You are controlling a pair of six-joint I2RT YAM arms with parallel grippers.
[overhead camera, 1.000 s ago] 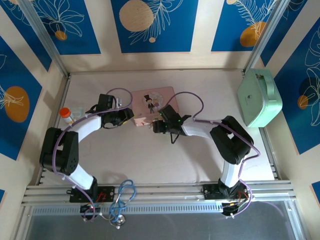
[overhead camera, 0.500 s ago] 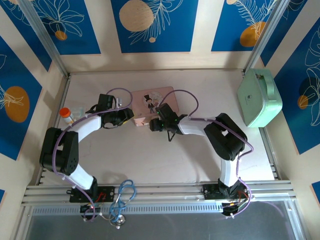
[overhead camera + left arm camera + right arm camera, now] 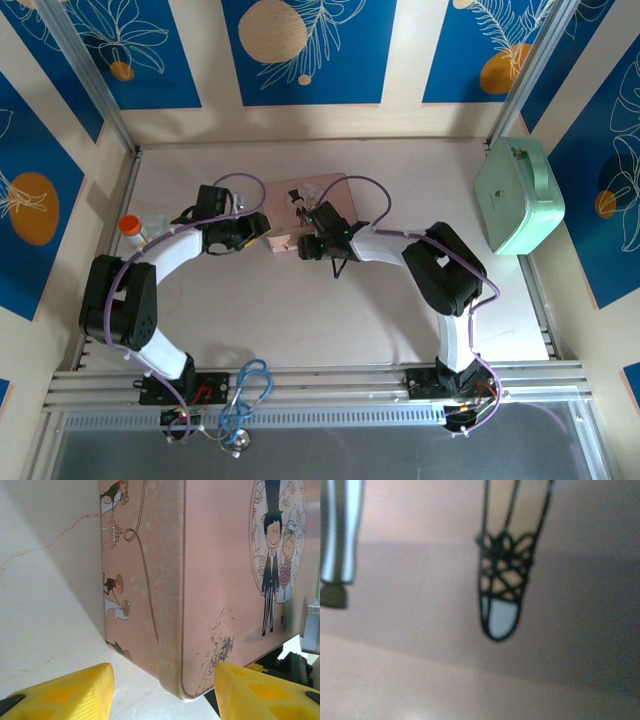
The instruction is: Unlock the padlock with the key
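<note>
The pink tin [image 3: 312, 196] with the cartoon couple lies at mid-table. My left gripper [image 3: 262, 229] is at its near left corner; in the left wrist view the yellow fingers [image 3: 75, 692] stand wide apart with the tin's corner [image 3: 195, 680] between them, untouched. My right gripper [image 3: 306, 245] hovers over the tin's near edge. Its camera sits so close to the pink lid [image 3: 420, 670] that no fingers appear. A small grey metal piece [image 3: 312, 625] shows at the tin's near side; I cannot tell if it is the padlock. The key is hidden.
A mint-green case [image 3: 518, 195] leans at the right wall. An orange-capped bottle [image 3: 133, 230] stands at the left edge. A blue cable [image 3: 246, 388] coils by the arm bases. Bare table lies in front of the tin.
My right gripper has slid left and slightly away from me, onto the near edge of the pink tin. The left arm and the tin have stayed put.
</note>
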